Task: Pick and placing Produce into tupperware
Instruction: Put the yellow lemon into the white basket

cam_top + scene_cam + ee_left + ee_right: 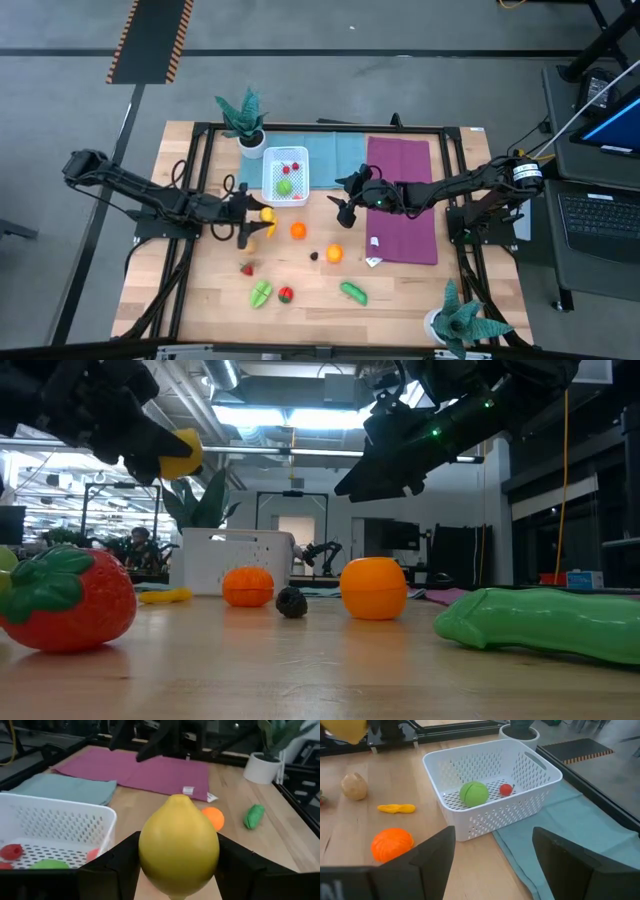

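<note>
My left gripper (256, 214) is shut on a yellow lemon (178, 845) and hangs in the air just near of the white perforated tupperware (286, 175). A green ball (474, 793) and small red pieces (506, 789) lie in the tupperware. My right gripper (492, 865) is open and hovers to the right of the tupperware, touching nothing. More produce rests on the wood: two oranges (297, 230) (334, 254), a dark piece (291, 603), a strawberry (70, 600), a green cucumber (540, 622), a yellow piece (396, 808) and a tan piece (354, 786). My left gripper pinches the lemon between its two fingers, one on each side of its wide middle (150, 855). The fingers come roughly level from the table's left. The lemon (180, 455) is lifted clear of the table, its pointed end away from the wrist.
A teal cloth (325, 152) lies under and right of the tupperware, with a purple cloth (401, 200) beyond it. Potted plants stand at the far side (245, 118) and the near right corner (462, 320). A green piece (260, 293) and a red piece (286, 294) lie near the front.
</note>
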`<state>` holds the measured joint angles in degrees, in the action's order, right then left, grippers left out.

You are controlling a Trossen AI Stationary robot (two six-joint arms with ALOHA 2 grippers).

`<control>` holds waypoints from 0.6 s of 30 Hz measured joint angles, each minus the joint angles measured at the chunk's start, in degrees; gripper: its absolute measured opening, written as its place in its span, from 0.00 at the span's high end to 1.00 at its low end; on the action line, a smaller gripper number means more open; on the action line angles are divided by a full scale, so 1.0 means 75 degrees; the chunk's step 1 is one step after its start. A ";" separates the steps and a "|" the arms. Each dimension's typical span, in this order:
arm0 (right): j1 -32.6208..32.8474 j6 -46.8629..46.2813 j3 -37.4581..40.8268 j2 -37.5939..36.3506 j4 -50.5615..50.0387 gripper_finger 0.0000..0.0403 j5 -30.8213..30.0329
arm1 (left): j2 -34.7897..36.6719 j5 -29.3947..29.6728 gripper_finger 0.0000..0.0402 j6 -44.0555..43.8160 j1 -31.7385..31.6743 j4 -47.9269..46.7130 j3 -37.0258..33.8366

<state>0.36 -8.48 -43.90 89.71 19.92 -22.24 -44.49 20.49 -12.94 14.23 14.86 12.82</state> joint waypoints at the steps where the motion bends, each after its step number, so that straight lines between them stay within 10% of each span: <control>1: -0.0003 0.0000 0.0000 0.0000 0.0000 0.34 0.0000 | 0.0000 0.0024 0.50 -0.0002 -0.0053 0.0024 0.0000; 18: -0.0003 -0.0004 0.0000 0.0000 0.0024 0.34 0.0000 | -0.0159 0.1459 0.51 -0.0270 -0.1448 0.0244 0.0000</control>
<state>0.34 -8.51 -43.90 89.71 20.10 -22.24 -45.68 31.43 -14.96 3.37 16.69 12.82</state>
